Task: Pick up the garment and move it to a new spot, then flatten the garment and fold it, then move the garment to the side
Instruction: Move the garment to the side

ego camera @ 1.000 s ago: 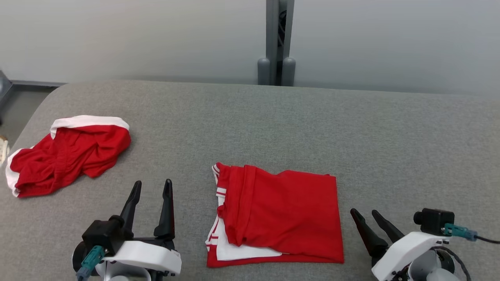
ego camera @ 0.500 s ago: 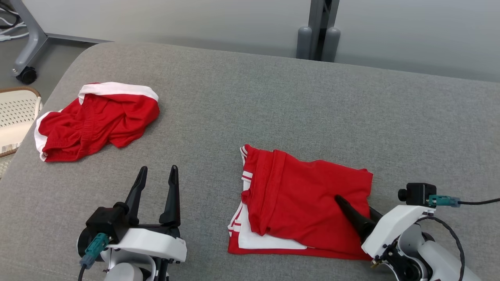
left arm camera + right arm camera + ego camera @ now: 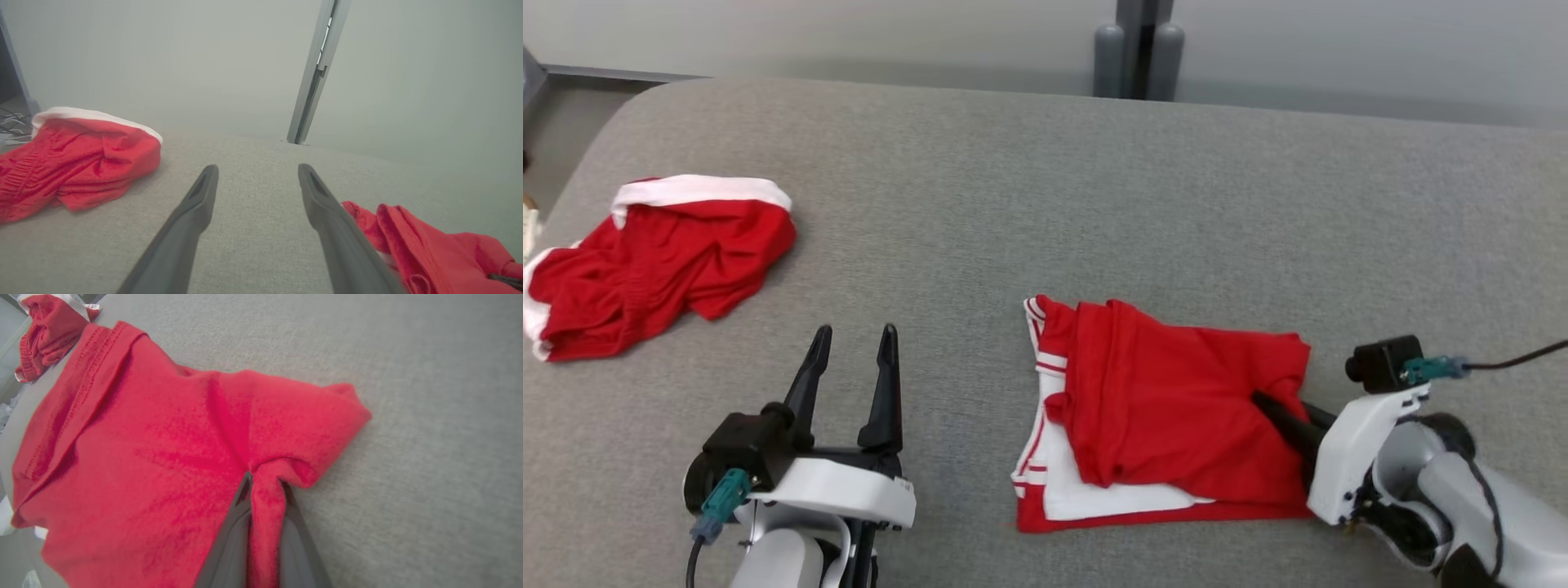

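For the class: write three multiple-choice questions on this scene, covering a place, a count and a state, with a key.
1. The crumpled garment lies where from the folded garment? A. robot's left B. robot's right C. on top
2. Red garments on the grey surface? A. one B. two C. three
3. The right tool is: A. open B. shut on the folded garment C. resting apart
Key: 1A, it lies far left in the head view; 2B, two separate heaps; 3B, cloth is pinched between its fingers.

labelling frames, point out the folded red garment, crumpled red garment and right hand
folded red garment (image 3: 1176, 392), head view, top layer
crumpled red garment (image 3: 662, 257), head view, centre
right hand (image 3: 266, 484), right wrist view, between fingertips
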### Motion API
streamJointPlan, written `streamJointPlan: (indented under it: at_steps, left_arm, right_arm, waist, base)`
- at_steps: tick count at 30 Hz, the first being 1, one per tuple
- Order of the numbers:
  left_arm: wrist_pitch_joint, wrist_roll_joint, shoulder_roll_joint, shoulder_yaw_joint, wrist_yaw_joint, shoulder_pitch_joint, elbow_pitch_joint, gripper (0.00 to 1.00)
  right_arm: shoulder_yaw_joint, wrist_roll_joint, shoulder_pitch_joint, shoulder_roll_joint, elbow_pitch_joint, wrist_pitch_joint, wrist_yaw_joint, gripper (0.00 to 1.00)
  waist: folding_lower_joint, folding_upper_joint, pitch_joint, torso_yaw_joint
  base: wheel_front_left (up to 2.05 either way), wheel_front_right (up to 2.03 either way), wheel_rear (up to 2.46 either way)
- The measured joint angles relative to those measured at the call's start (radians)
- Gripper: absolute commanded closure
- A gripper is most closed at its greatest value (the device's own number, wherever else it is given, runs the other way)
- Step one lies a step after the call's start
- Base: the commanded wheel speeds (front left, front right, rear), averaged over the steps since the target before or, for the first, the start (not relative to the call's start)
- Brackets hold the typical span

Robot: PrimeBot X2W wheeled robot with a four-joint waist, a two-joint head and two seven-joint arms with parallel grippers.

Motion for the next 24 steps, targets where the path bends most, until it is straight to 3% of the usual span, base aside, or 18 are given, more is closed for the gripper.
streamJointPlan:
  at_steps: [6,15,24]
  left_arm:
    - [0.0,-0.005,-0.001,-0.02,0.0,-0.058,-0.016,0.0]
    - [0.0,-0.003,-0.001,-0.06,-0.01,-0.182,-0.034,0.0]
    - [0.0,0.002,0.0,-0.071,-0.017,-0.261,-0.062,0.0]
  right_arm:
    - [0.069,-0.034,-0.103,-0.155,-0.011,0.031,0.002,1.0]
    - [0.063,-0.047,-0.241,-0.393,0.018,0.031,0.001,1.0]
    - [0.053,-0.087,-0.344,-0.53,0.095,0.004,0.002,1.0]
  waist:
    - [0.0,0.0,0.059,-0.06]
    - [0.0,0.0,0.207,-0.126]
    - [0.0,0.0,0.356,-0.148]
  base:
    - [0.0,0.0,0.0]
    - [0.0,0.0,0.0]
    - [0.0,0.0,0.0]
